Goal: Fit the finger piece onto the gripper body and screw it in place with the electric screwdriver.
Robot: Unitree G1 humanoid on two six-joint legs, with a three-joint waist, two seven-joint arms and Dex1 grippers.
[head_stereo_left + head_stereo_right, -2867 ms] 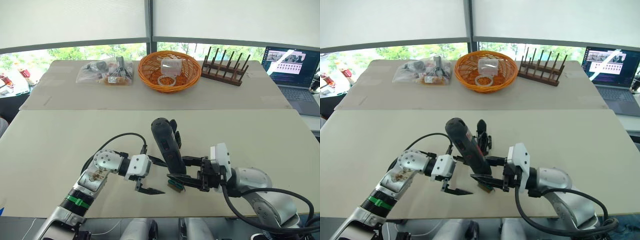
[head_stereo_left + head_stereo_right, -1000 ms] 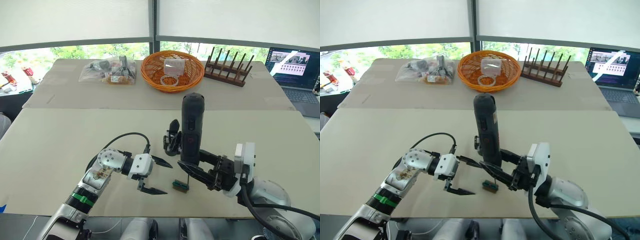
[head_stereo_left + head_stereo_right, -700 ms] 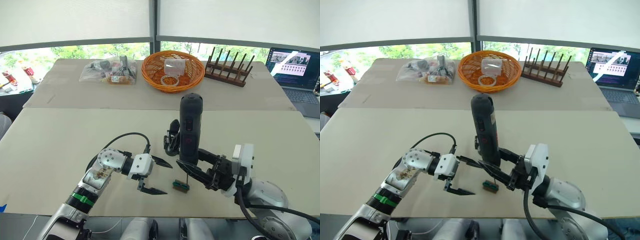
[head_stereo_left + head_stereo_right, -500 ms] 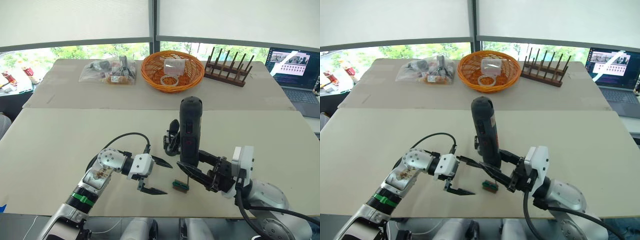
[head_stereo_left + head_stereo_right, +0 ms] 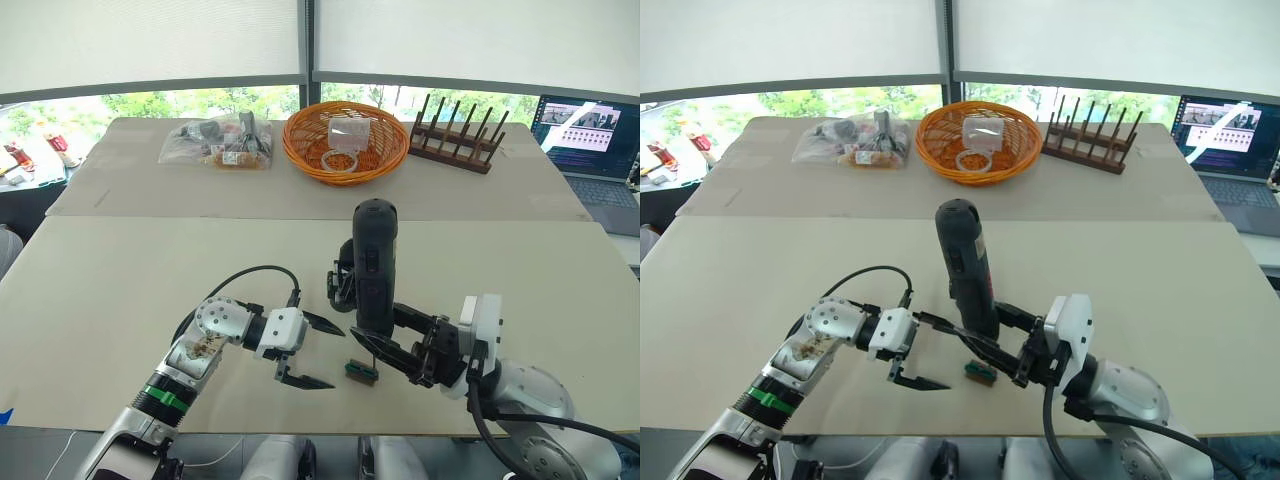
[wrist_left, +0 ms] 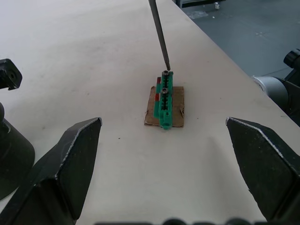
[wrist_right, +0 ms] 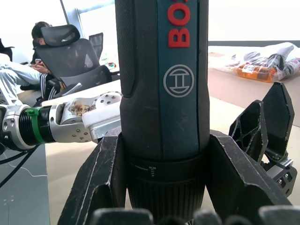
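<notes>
My right gripper (image 5: 388,345) is shut on the electric screwdriver (image 5: 371,265), which stands nearly upright with its top leaning a little left. Its thin bit (image 6: 159,33) touches the top screw of a small green block (image 6: 165,105) lying on a cardboard scrap. My left gripper (image 5: 334,355) hangs open just left of that block, its fingers (image 6: 70,159) pointing toward it and clear of it. The gripper body (image 5: 343,283) stands behind the screwdriver, with black ribbed blades (image 7: 276,117) pointing up. I cannot tell the finger piece apart from those blades.
At the back of the far table are an orange basket (image 5: 345,145), a clear bag of parts (image 5: 215,143) and a wooden peg rack (image 5: 455,135). A laptop (image 5: 585,135) sits at the far right. A person (image 7: 28,70) sits in an office chair beyond the table.
The screwdriver, leaning hard left at first, was swung upright; over the last second its top has tipped slightly left and lower. The left gripper has stayed open in place.
</notes>
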